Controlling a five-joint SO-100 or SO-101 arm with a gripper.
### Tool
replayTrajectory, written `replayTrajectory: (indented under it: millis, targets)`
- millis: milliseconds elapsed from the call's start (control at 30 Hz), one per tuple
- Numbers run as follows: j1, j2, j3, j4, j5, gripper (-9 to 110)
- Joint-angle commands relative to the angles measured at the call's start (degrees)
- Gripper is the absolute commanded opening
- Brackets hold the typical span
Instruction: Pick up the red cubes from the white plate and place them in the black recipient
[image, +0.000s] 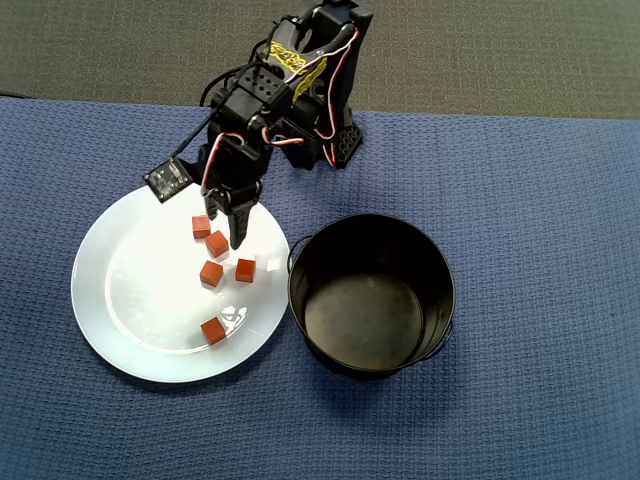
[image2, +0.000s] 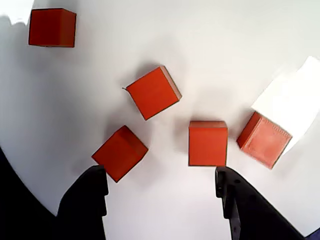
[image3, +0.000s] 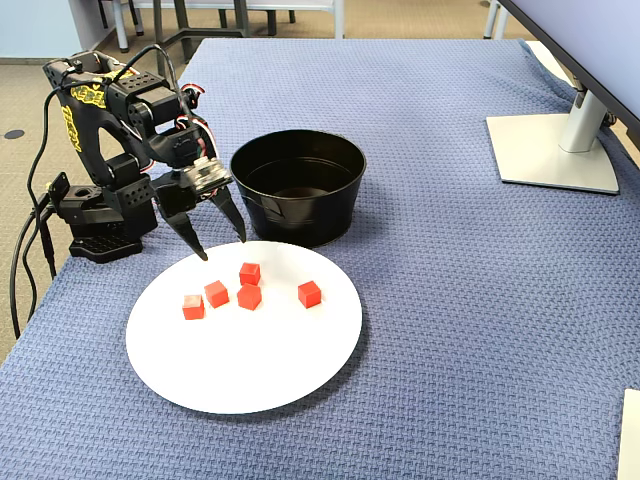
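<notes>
Several red cubes (image3: 249, 297) lie loose on the white plate (image3: 250, 370), none touching my gripper. Overhead, the cubes (image: 211, 272) cluster on the plate's (image: 110, 300) half nearer the arm. My gripper (image3: 222, 247) hovers open just above the plate's rim, tips pointing down. In the wrist view the gripper (image2: 160, 175) is wide open with bare plate (image2: 225, 50) between its fingers; one cube (image2: 120, 152) sits by the left fingertip and another cube (image2: 207, 143) by the right one. The black recipient (image: 440, 300) stands beside the plate and holds nothing.
A blue woven cloth (image3: 450, 300) covers the table. The arm's base (image3: 100, 215) stands at the left edge in the fixed view, behind the plate. A monitor stand (image3: 550, 150) sits at the far right. The black recipient (image3: 300, 200) nearly touches the plate's rim.
</notes>
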Motion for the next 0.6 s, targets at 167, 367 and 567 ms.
replayTrajectory:
  millis: [167,367,567]
  targets:
    - [2.11,-7.73,-9.49,-0.09,-17.49,23]
    - [2.99,-13.18,-12.57,-0.97,-21.53,23]
    - [2.2,-17.93,-15.64,-1.58,-23.38,23]
